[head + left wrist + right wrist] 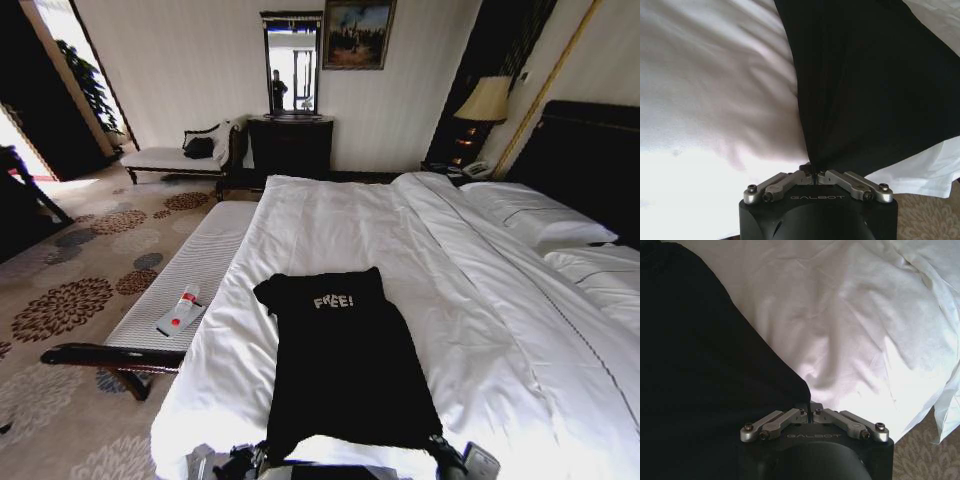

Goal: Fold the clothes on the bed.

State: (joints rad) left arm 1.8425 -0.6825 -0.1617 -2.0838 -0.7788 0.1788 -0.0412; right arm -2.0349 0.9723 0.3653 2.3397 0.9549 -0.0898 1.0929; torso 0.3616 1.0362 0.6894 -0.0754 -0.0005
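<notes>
The clothes are one black T-shirt (345, 370) with white "FREE!" lettering, lying flat on the white bed (340, 220) with its hem toward me. My left gripper (262, 458) sits at the hem's left corner. In the left wrist view this left gripper (812, 172) is shut on the fabric of the T-shirt (870, 85), which pulls into folds toward the jaws. My right gripper (445, 455) is at the hem's right corner. Seen from the right wrist, the right gripper (809, 412) is shut on the edge of the T-shirt (700, 365).
A long white-cushioned bench (190, 270) runs along the bed's left side, with a red-and-white tube (183, 305) on it. Pillows (540, 215) lie at the far right by the dark headboard. Patterned carpet (70, 290) spreads out to the left.
</notes>
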